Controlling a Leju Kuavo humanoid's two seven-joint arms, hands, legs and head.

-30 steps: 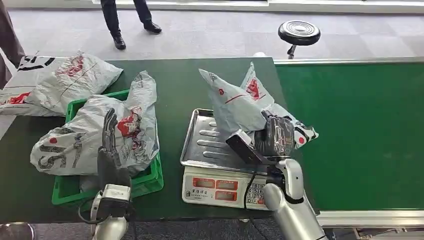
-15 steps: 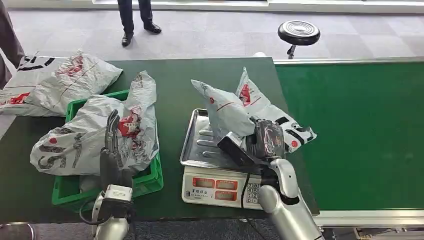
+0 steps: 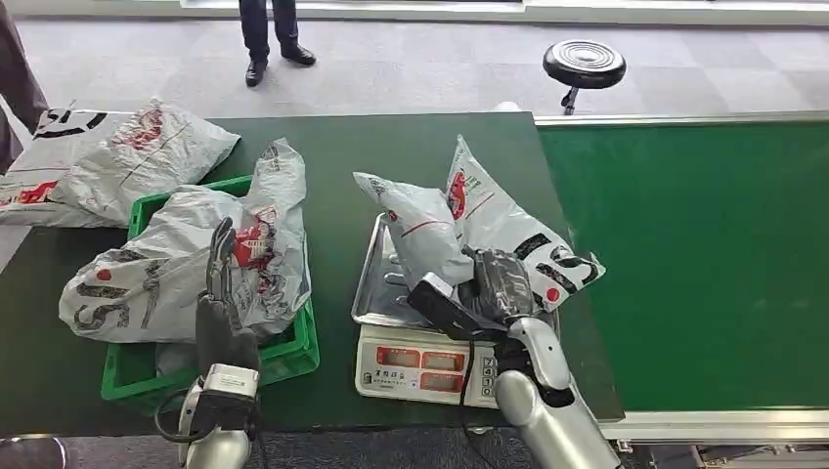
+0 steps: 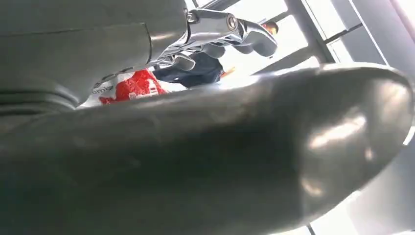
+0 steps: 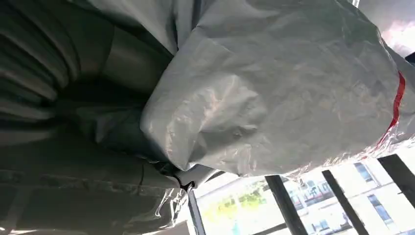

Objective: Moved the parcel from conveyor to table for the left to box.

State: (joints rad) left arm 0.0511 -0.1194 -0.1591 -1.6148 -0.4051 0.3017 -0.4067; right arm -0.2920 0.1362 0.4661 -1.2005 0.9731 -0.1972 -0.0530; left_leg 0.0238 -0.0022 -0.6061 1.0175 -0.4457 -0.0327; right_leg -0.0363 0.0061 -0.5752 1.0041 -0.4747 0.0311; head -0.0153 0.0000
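My right hand (image 3: 494, 288) grips a grey plastic parcel (image 3: 459, 220) with red and black print, holding it over the steel pan of the weighing scale (image 3: 386, 293); the right wrist view has the same parcel (image 5: 279, 93) pressed close against my right hand (image 5: 63, 93). The parcel's tail hangs toward the green conveyor (image 3: 694, 254). My left hand (image 3: 217, 283) stands upright, fingers straight and apart, against a grey parcel (image 3: 186, 264) lying in the green box (image 3: 283, 357). In the left wrist view my left hand (image 4: 195, 147) holds nothing.
Another grey parcel (image 3: 117, 161) lies at the table's far left. The scale's keypad (image 3: 430, 366) faces me at the front edge. A black stool (image 3: 585, 64) stands beyond the conveyor, and a person's legs (image 3: 271, 34) are on the floor behind the table.
My right hand has moved the parcel slightly leftward above the scale pan. The left hand has barely moved. The person behind has stepped to the right.
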